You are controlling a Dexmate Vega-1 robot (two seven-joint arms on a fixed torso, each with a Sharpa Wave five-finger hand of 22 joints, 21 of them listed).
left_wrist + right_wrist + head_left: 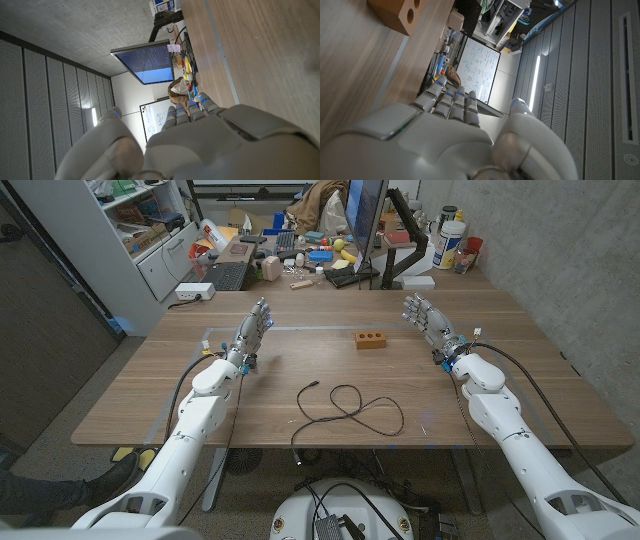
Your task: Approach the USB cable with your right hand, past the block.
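While right hand (424, 314) stands open beyond block (371, 340), USB cable (345, 409) loops crosswise, plug far-left.

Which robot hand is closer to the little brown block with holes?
The right hand. The block lies on the table on its side of the middle, farther from the left hand.

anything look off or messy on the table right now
Nothing is spilled or damaged. The USB cable sprawls in loose loops near the front edge of the table, and the block sits upright beyond it. Both hands, left and right, hold nothing.
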